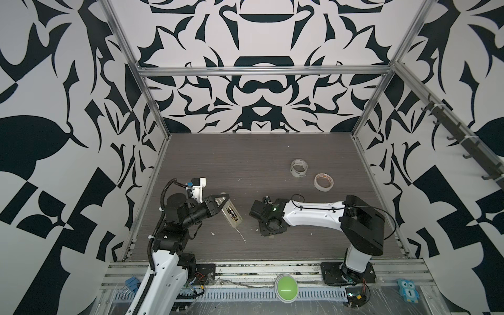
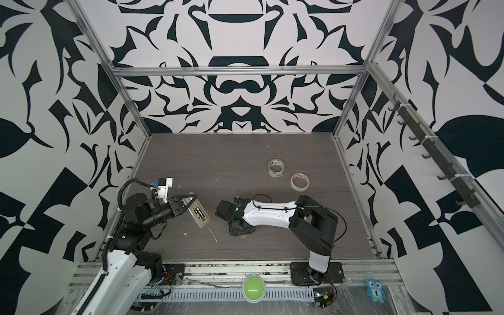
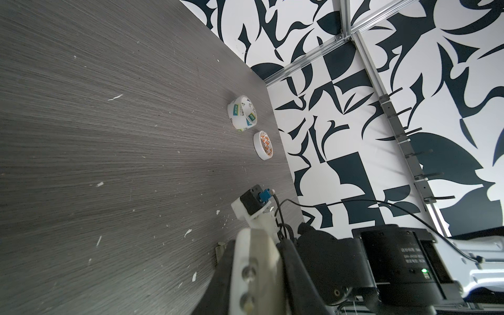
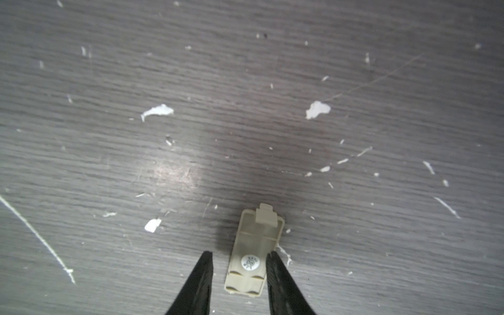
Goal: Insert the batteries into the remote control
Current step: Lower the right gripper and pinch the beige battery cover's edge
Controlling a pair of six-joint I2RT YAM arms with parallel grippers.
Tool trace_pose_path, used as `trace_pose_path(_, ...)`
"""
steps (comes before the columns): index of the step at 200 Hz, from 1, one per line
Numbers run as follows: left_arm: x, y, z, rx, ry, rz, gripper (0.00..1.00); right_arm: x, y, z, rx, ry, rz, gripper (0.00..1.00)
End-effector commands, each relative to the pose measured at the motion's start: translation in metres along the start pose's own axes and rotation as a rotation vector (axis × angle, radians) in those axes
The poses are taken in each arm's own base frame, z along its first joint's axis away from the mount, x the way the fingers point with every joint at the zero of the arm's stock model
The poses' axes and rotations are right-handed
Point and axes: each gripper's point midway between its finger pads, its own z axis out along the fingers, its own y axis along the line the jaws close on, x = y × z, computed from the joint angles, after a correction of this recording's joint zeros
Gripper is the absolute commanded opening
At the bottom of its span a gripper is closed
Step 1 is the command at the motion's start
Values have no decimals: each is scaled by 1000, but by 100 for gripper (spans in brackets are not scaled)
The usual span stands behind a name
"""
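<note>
1. remote (image 1: 232, 215) left of centre in a top view, axis upper left to lower right; batteries (image 1: 231, 211) look seated.
2. left gripper (image 1: 221, 201) clamped on its upper end.
3. cover (image 4: 257, 234) on tabletop (image 4: 109, 136), lengthwise between right gripper (image 4: 240, 253) jaws, which are parted, no grip.
4. remote lies left of that gripper.

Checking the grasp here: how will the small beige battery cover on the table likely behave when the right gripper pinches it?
The battery cover looks thin, ribbed, moulded plastic: probably stiff and light. Lying flat on the table, it won't roll, but may skid or twist if one finger touches first.
</note>
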Motion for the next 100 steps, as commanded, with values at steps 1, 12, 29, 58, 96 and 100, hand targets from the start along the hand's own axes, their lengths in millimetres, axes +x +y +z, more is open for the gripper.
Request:
trace_pose_path(1,-7,-11,-3,27,-21,38,0,4,-4,2,13,7,13,37)
trace_pose_path(12,-7,-11,-3,27,-21,37,0,5,-5,2,13,6,15,37)
trace_pose_path(29,-7,-11,-3,29,-19,38,0,4,-7,2,24,4,15,37)
trace_pose_path(58,-6,-12,-3,30,-18,38,0,6,-7,6,26,11,16,37)
trace_pose_path(96,-6,-12,-3,30,-21,40,0,9,-9,10,36,18,14,37)
trace_pose_path(100,-6,-12,-3,30,-22,38,0,9,-10,10,37,19,16,37)
